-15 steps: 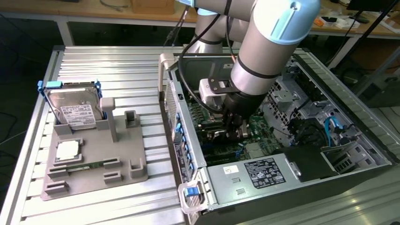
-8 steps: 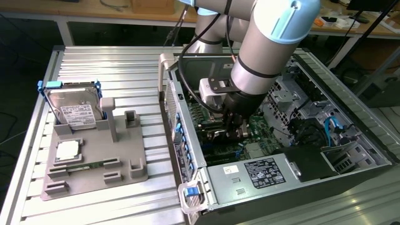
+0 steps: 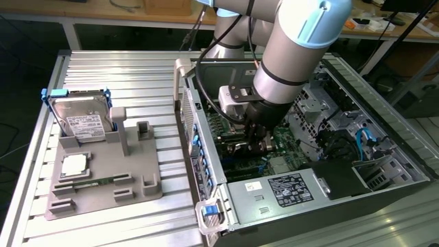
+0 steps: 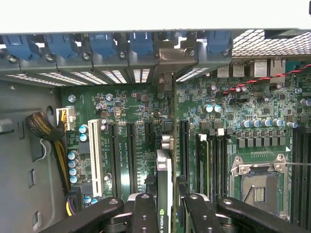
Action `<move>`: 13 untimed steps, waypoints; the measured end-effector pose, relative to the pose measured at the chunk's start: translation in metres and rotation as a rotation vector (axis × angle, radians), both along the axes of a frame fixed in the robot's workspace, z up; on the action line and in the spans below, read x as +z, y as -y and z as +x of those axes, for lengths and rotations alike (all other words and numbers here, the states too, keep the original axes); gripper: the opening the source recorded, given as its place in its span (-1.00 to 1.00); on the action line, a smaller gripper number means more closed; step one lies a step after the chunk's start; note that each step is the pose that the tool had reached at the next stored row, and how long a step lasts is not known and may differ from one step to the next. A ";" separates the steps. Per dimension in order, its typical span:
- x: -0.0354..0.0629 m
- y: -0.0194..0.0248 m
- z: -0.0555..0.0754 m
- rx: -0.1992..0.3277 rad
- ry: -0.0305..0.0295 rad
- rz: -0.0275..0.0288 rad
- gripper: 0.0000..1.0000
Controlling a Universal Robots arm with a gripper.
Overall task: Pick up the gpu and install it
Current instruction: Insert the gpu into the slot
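Arm reaches down into the open computer case (image 3: 205,170), which sits on a slatted metal table (image 3: 137,67). In the exterior view the gripper (image 3: 257,144) is near frame centre, over the motherboard. Wrist view: gripper (image 4: 165,204) clamped on the gpu (image 4: 164,174), with black fingers (image 4: 145,213) pressed on both faces of the card. Card stands edge-on, perpendicular to the motherboard (image 4: 121,107), in line with the long black expansion slots. It sits between the white slot (image 4: 95,150) and the CPU socket (image 4: 257,189). Its silver bracket end (image 4: 167,63) meets the case's rear wall, under the row of blue clips (image 4: 102,43). Cannot tell if the card edge is fully seated in a slot. A sleeved cable bundle (image 4: 43,126) lies off to one side of the board. In the exterior view a grey fixture tray (image 3: 103,190) lies at 9 o'clock from the case. It holds a hard drive (image 3: 82,121) in a blue frame at its 12 o'clock end, with a CPU chip (image 3: 74,164) and a memory stick (image 3: 96,180) below that. The power supply (image 3: 288,188) is at 5 o'clock from the gripper.
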State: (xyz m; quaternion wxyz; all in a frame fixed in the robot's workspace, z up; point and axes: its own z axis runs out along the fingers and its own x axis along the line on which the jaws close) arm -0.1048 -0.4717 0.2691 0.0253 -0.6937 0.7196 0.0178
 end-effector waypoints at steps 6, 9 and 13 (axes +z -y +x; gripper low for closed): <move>-0.0020 0.0000 0.000 0.000 -0.0002 -0.0004 -0.47; -0.0027 0.0000 0.000 0.000 -0.0001 0.0000 -0.47; -0.0033 0.0000 0.000 0.000 -0.0002 -0.0003 -0.47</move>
